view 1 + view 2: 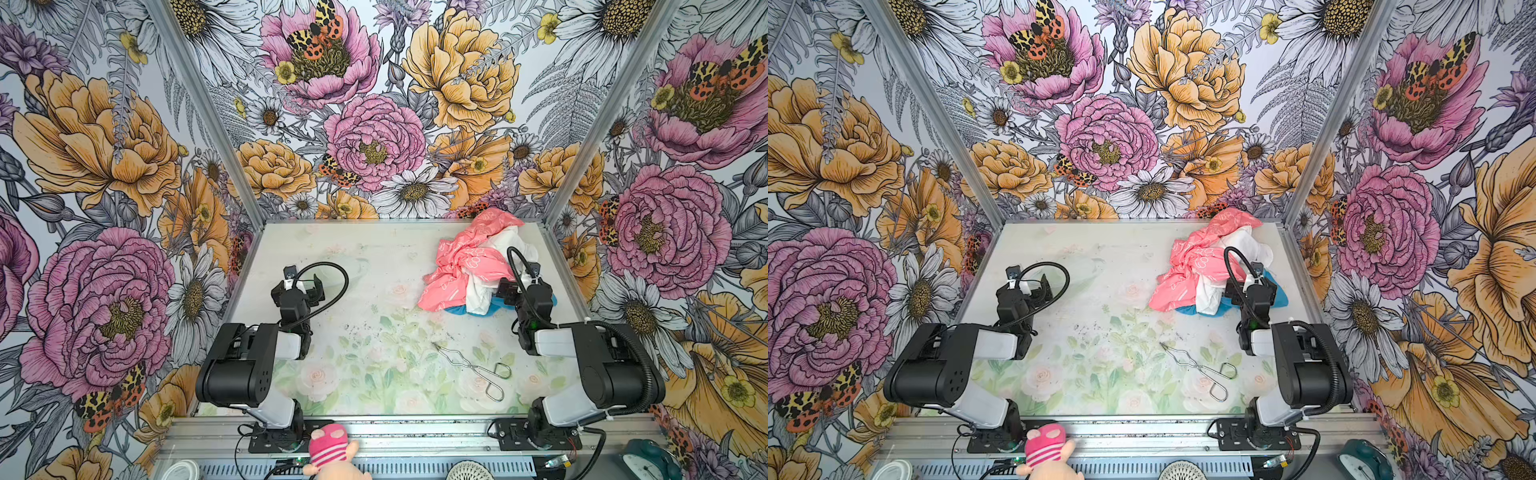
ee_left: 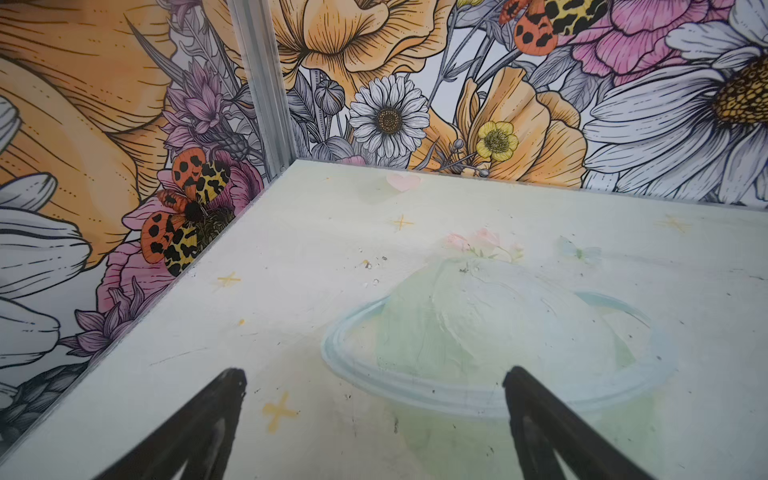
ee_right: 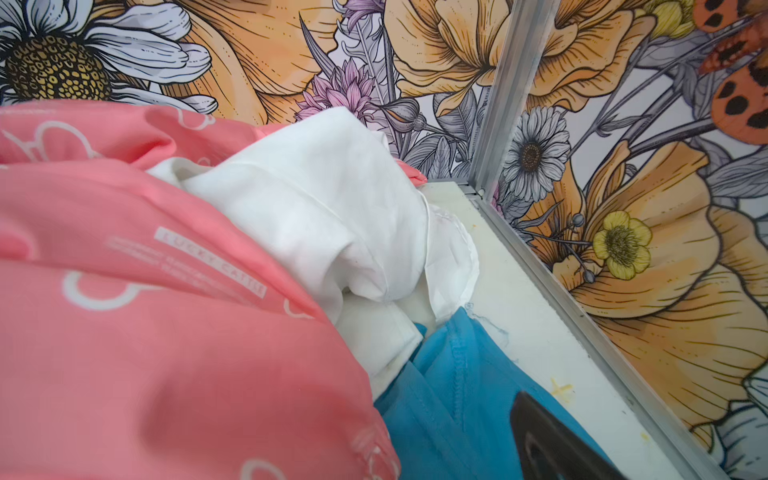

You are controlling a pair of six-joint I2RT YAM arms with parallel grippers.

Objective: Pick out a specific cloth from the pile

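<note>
The task stood at its very start, by my reading: the plain turquoise-blue cloth (image 3: pixel 457 399) lay at the bottom of the heap of soft cloths (image 1: pixel 469 257) in the far right corner of the table (image 1: pixel 374 282); it was pinned under a coral-pink cloth with white outline print (image 3: pixel 166 332) and a plain white cloth (image 3: pixel 316 208), with only its near edges peeping out. The right gripper (image 1: pixel 508 287) hung at the heap's near right side, jaws spread wide and nothing pinched (one dark finger (image 3: pixel 557 440) showed over the blue fabric, its partner hidden); closing on the blue and drawing it free was all left to do. The left gripper (image 2: pixel 374 378) was spread open and empty above bare table, well apart from the heap.

The table was pale, painted with faded roses and greenery, and flecked with dark specks; bent-wire metal tongs (image 1: pixel 473 367) lay near the right arm; bold floral-print walls (image 1: pixel 374 124) closed the cell on three sides, joined by aluminium posts (image 3: pixel 500 95).
</note>
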